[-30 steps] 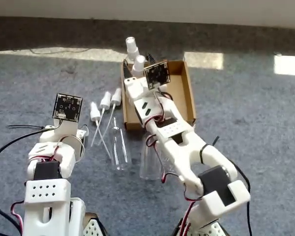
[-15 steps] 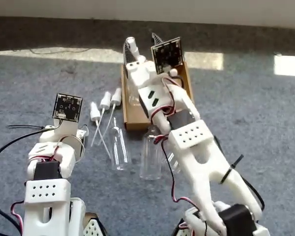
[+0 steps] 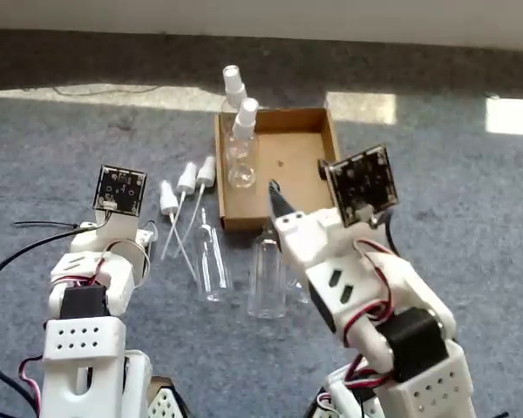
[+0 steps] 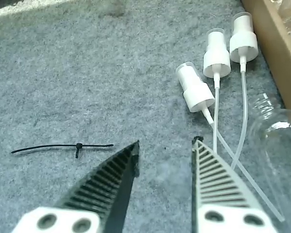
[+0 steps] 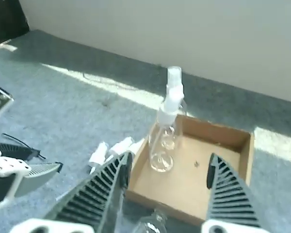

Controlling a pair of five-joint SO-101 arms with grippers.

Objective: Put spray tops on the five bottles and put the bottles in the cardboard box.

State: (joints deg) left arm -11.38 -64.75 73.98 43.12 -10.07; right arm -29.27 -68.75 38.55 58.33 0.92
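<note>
The cardboard box [image 3: 307, 146] lies on the carpet, and two clear bottles with white spray tops [image 3: 242, 144] stand in its left part. From the right wrist view these capped bottles [image 5: 166, 127] are beyond my open, empty right gripper [image 5: 169, 156], which hangs above the box's near wall [image 5: 155, 199]. Three loose spray tops [image 3: 186, 183] lie left of the box. An uncapped bottle [image 3: 211, 259] lies on the carpet and another [image 3: 267, 272] lies beside it. My left gripper [image 4: 167, 143] is open just short of the spray tops [image 4: 196, 91].
A black cable tie [image 4: 63, 146] lies on the carpet beside the left gripper. The box's brown wall [image 4: 274, 43] runs past the spray tops, with a lying bottle's neck [image 4: 274, 121] close to it. Grey carpet surrounds everything; a wall stands behind the box.
The right arm has drawn back from over the box toward the near side, leaving the second capped bottle standing inside. The left arm has not moved.
</note>
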